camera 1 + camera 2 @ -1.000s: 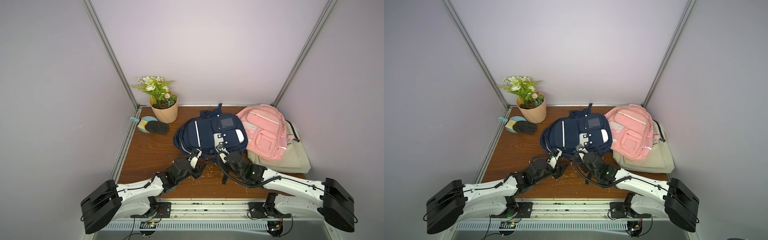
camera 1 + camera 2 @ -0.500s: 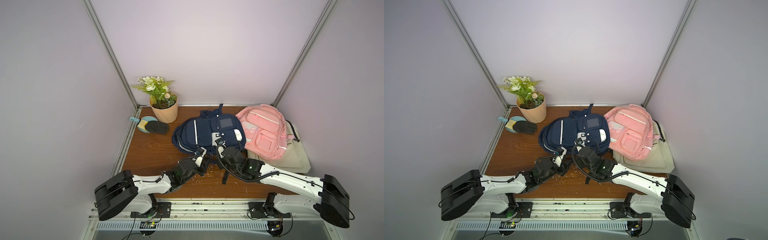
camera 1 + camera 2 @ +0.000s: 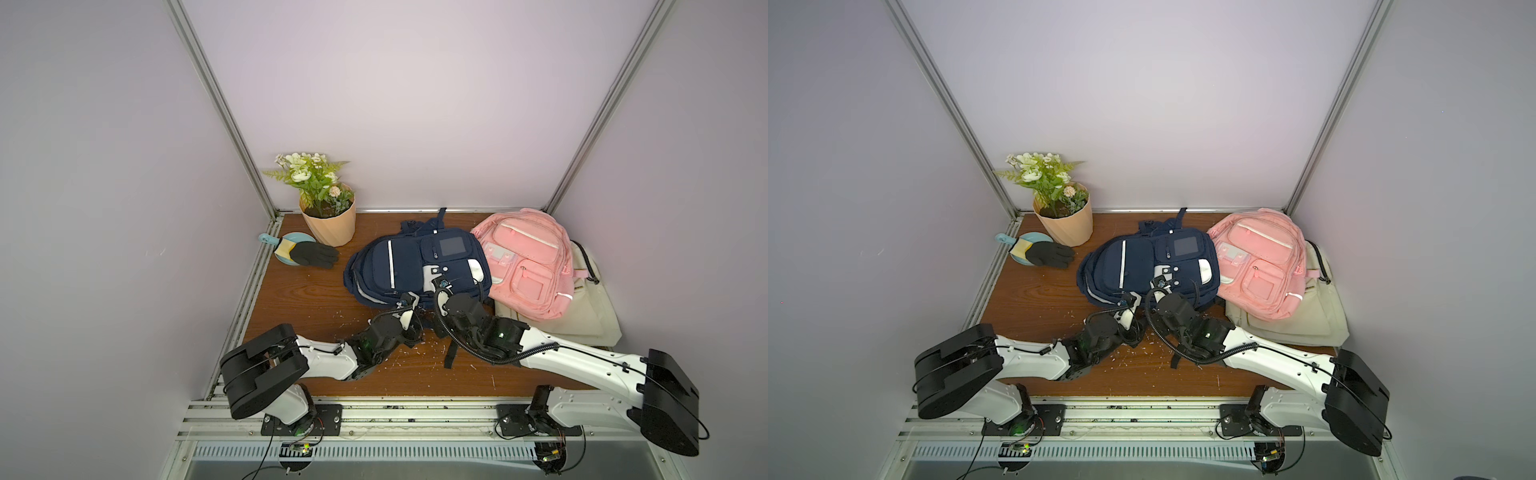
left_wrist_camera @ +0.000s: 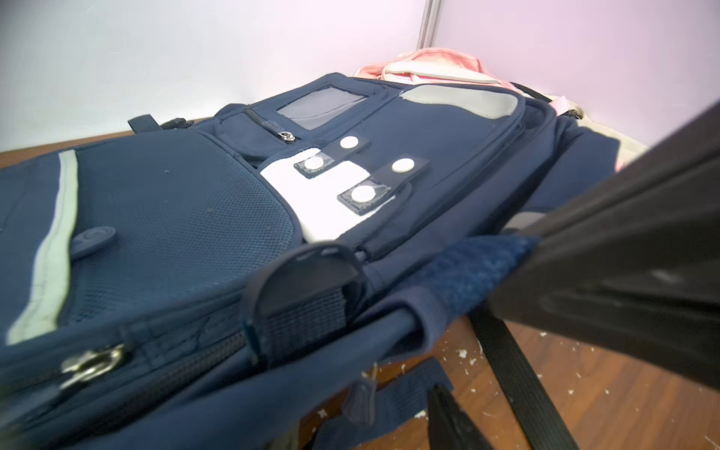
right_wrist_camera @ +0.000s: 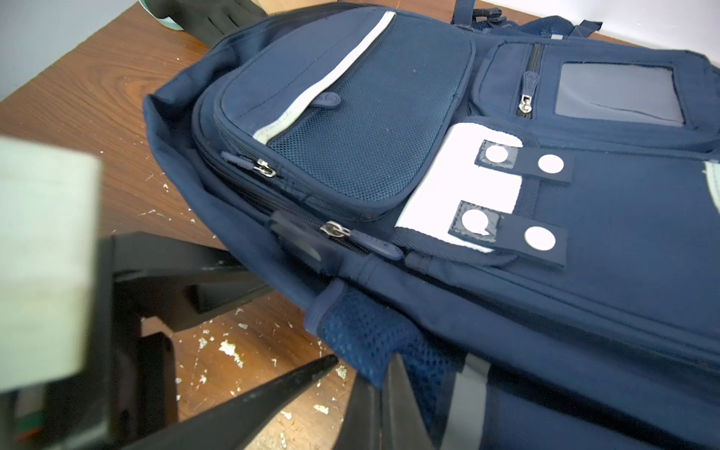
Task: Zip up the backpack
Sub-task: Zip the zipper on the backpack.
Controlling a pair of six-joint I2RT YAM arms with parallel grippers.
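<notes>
The navy backpack (image 3: 409, 266) lies flat, front side up, in the middle of the bench (image 3: 299, 299), with its carry handle toward the back wall and its near edge toward me. Both my arms meet at that near edge.

My right end effector (image 3: 437, 291) is closed all the way. In the left wrist view a fold of the bag's blue mesh padding (image 4: 475, 269) runs straight into it, so I have the bag pinched there.

My left end effector (image 3: 407, 302) sits just beside it, on its left, at the same edge. Its jaws stand part way apart. One finger (image 5: 298, 239) reaches under the bag, below the main zip, and the bag's edge lies between the jaws. I cannot tell whether they press the cloth or only straddle it.

A pink backpack (image 3: 528, 257) touches the navy one on its right and lies on a beige bag (image 3: 594, 320). Well apart on the left stand a flower pot (image 3: 330, 226) and a black glove (image 3: 313, 254) lying on a blue dish (image 3: 292, 237). White flecks (image 5: 230, 348) dot the bench near my wrists.
</notes>
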